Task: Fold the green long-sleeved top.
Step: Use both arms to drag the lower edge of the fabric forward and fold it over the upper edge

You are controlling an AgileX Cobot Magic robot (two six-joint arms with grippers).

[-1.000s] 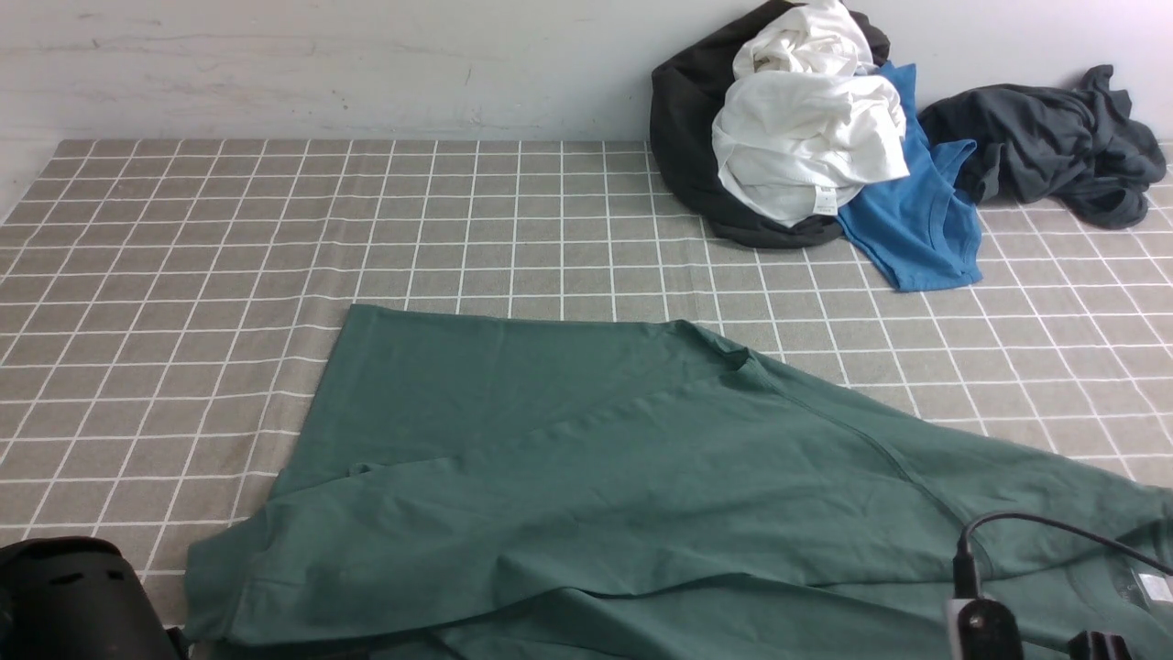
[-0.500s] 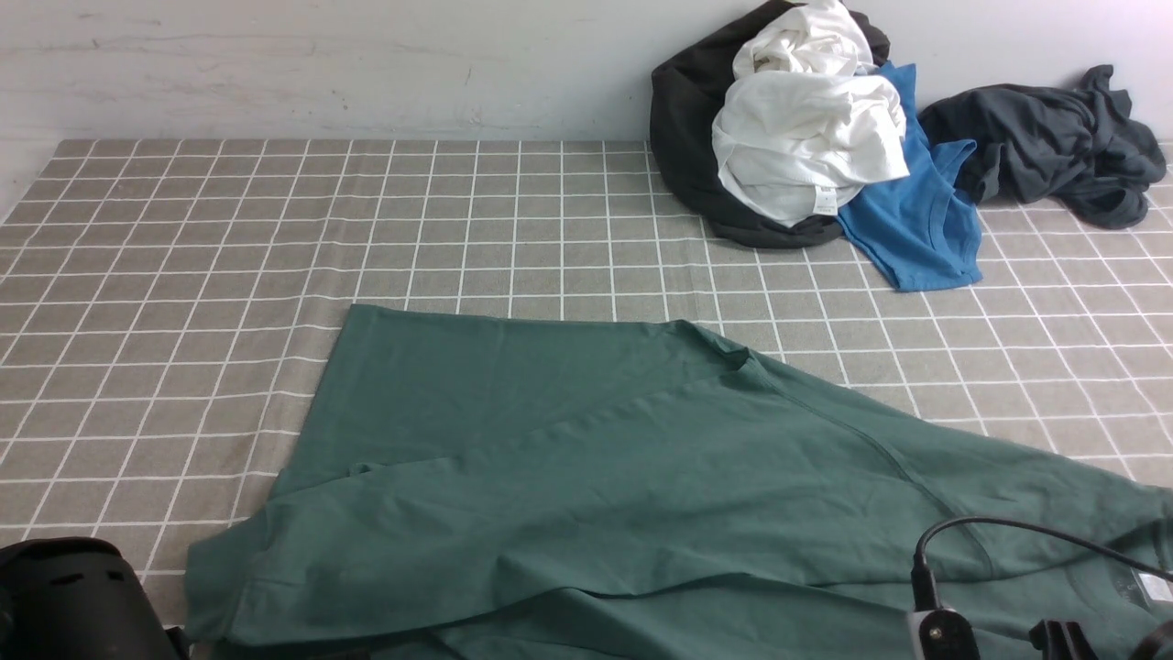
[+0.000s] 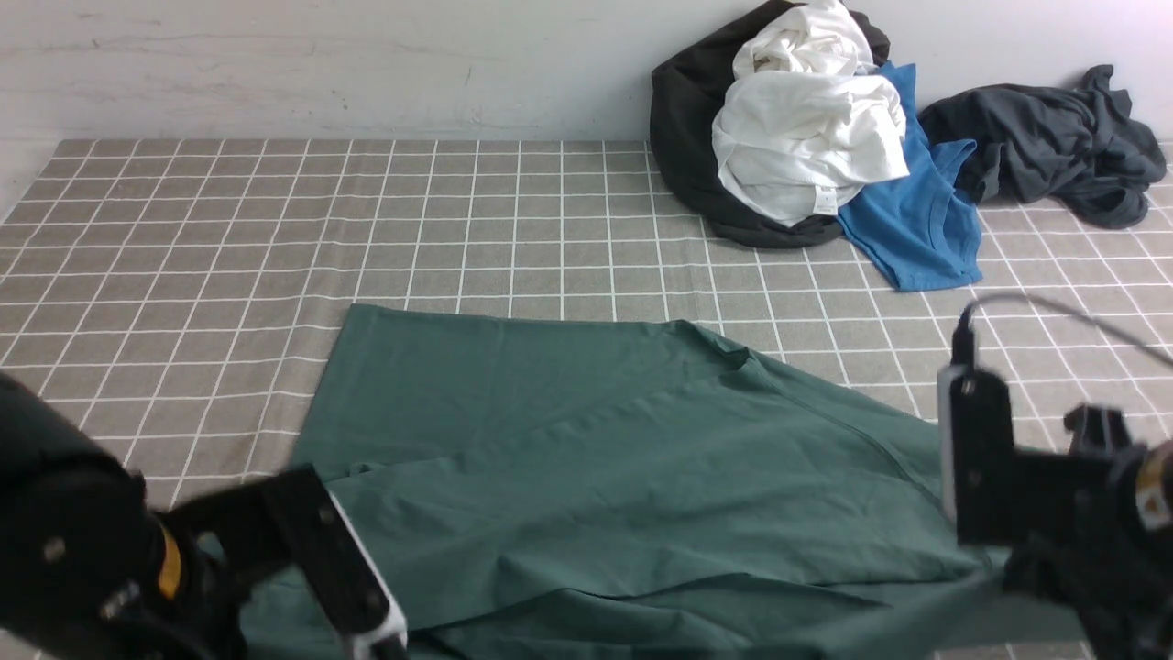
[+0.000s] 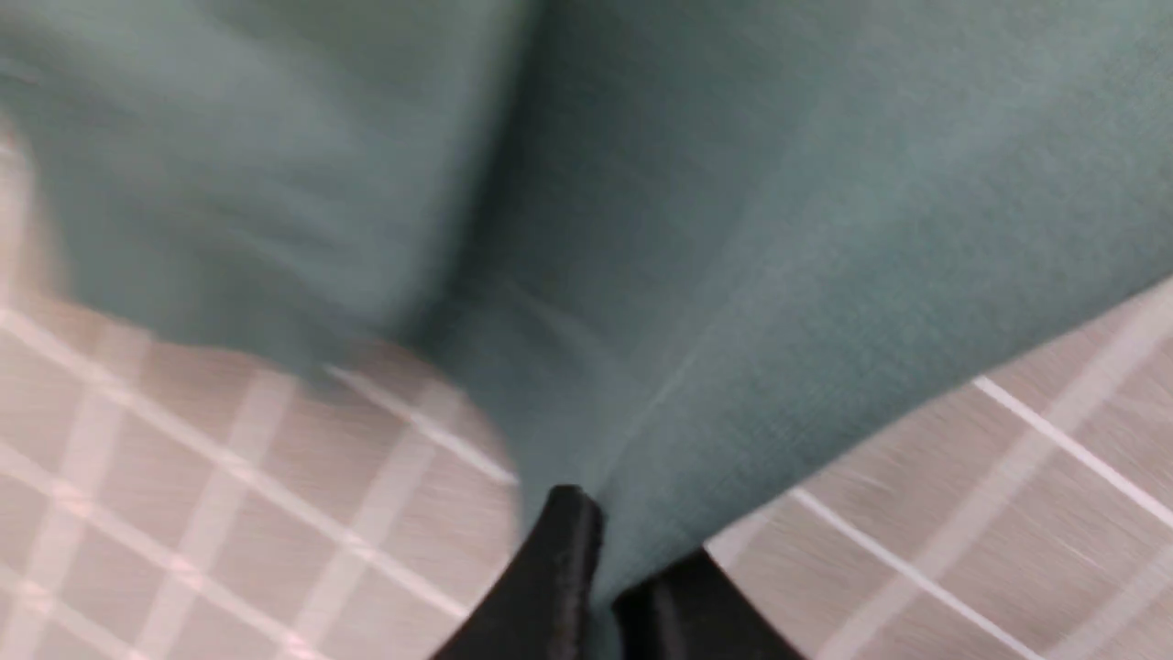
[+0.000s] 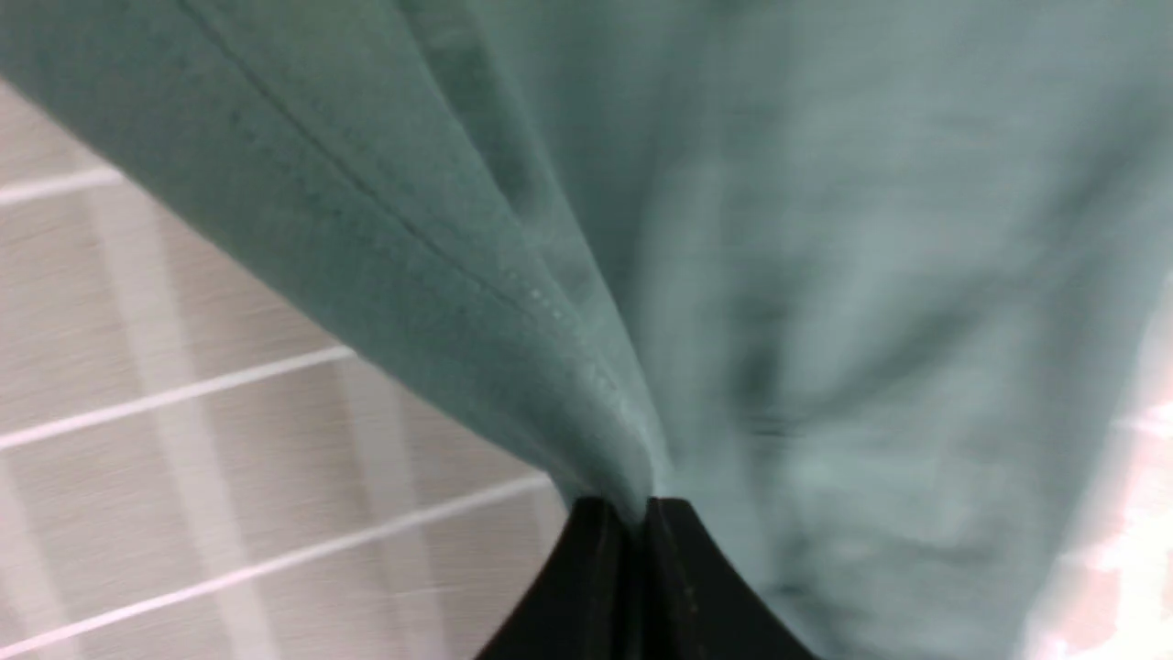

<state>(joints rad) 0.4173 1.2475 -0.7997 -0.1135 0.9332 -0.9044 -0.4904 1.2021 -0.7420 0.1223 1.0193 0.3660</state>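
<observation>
The green long-sleeved top (image 3: 596, 458) lies spread over the near middle of the checked tablecloth, its collar and print hidden. My left gripper (image 4: 605, 587) is shut on a bunch of its fabric (image 4: 687, 275) at the near left; the left arm (image 3: 183, 568) shows low in the front view. My right gripper (image 5: 641, 513) is shut on a pinched fold with a stitched seam (image 5: 513, 293) at the near right, held above the cloth; the right arm (image 3: 1035, 486) is raised there.
A pile of a black garment (image 3: 687, 137), a white one (image 3: 806, 137) and the bright blue shirt (image 3: 916, 220) sits at the back right against the wall. A dark grey-black garment (image 3: 1054, 147) lies further right. The grey checked tablecloth (image 3: 275, 229) covers the table.
Both arms have risen into the front view. The top's near left corner and near right sleeve have lifted off the cloth and been drawn inward, so the garment looks narrower.
</observation>
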